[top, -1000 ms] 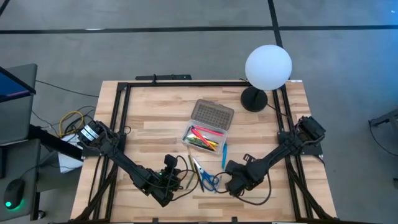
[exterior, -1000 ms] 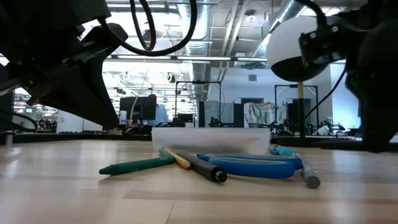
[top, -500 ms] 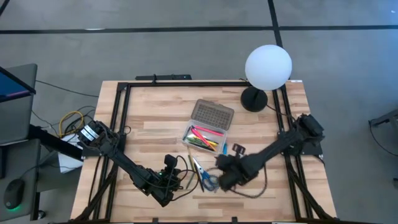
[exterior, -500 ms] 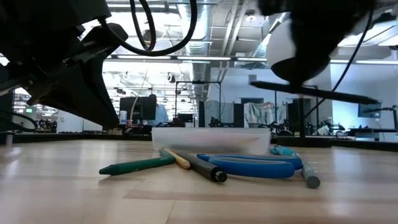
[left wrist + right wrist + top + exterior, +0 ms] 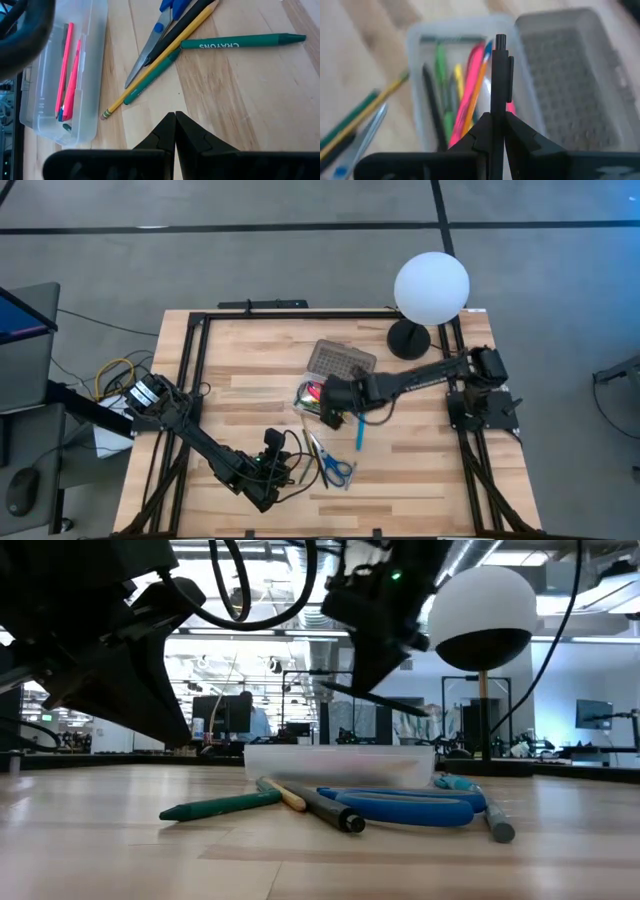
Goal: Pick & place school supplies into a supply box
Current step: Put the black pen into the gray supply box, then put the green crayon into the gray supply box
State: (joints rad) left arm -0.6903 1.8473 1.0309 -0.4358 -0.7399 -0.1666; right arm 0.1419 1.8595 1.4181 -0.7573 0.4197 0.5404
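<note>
The clear supply box point(image 5: 326, 402) sits mid-table with its grey dotted lid point(image 5: 341, 362) swung open on the far side, and inside lie pink, green and yellow pens, one black one too point(image 5: 434, 107). Right over it hangs the right gripper point(image 5: 331, 406), fingers clamped on a dark pen point(image 5: 498, 85) that sticks straight out past the fingertips, above the open tray. Outside the box, a blue pen point(image 5: 361, 430) lies just beside its right end; nearer the front edge are the blue-handled scissors point(image 5: 335, 468), a yellow pencil point(image 5: 159, 59), a black pen point(image 5: 325, 808) and a green crayon point(image 5: 242, 41), bunched together and crossing one another. The left gripper point(image 5: 283, 472) rests low at the front of the table, just beside that bunch, fingers pressed together on nothing. The white globe lamp point(image 5: 431, 287) stands at the far right corner.
</note>
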